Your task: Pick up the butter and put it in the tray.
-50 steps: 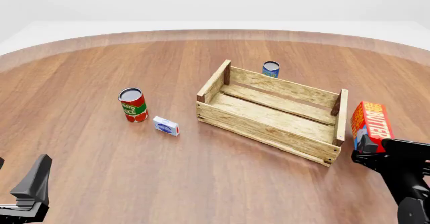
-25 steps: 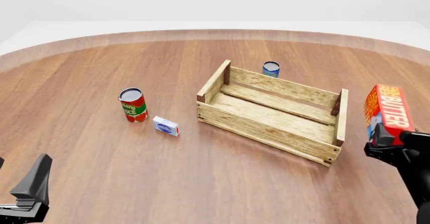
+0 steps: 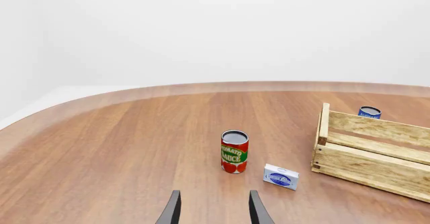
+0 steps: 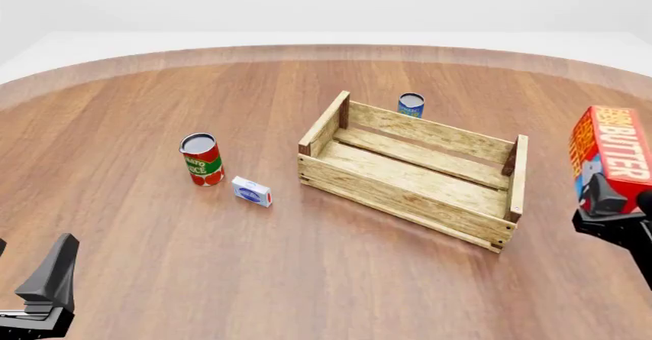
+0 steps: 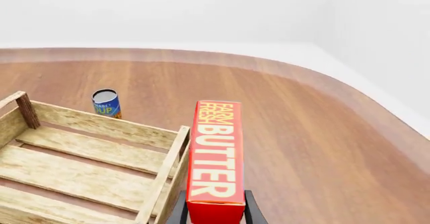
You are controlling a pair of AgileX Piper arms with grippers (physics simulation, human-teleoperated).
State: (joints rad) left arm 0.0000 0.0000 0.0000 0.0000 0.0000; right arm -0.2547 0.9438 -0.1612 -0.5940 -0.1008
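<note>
The butter [image 4: 612, 155], a red-orange carton with white lettering, is held up in the air at the right edge of the front view, right of the tray [image 4: 413, 169] and above its rim height. My right gripper [image 4: 611, 202] is shut on the carton's lower end. In the right wrist view the butter [image 5: 216, 156] stands between the fingers, beside the tray's end board [image 5: 166, 171]. My left gripper [image 3: 213, 210] is open and empty, low at the near left [image 4: 46, 290].
A tomato sauce can [image 4: 201, 159] and a small white-and-blue box [image 4: 250, 191] stand left of the tray. A blue can [image 4: 411, 105] stands behind the tray's far side. The table's curved far edge [image 4: 326, 50] runs behind.
My right gripper has lifted the butter up and to the right, from beside the tray's right end to well above the table. The left arm has not moved.
</note>
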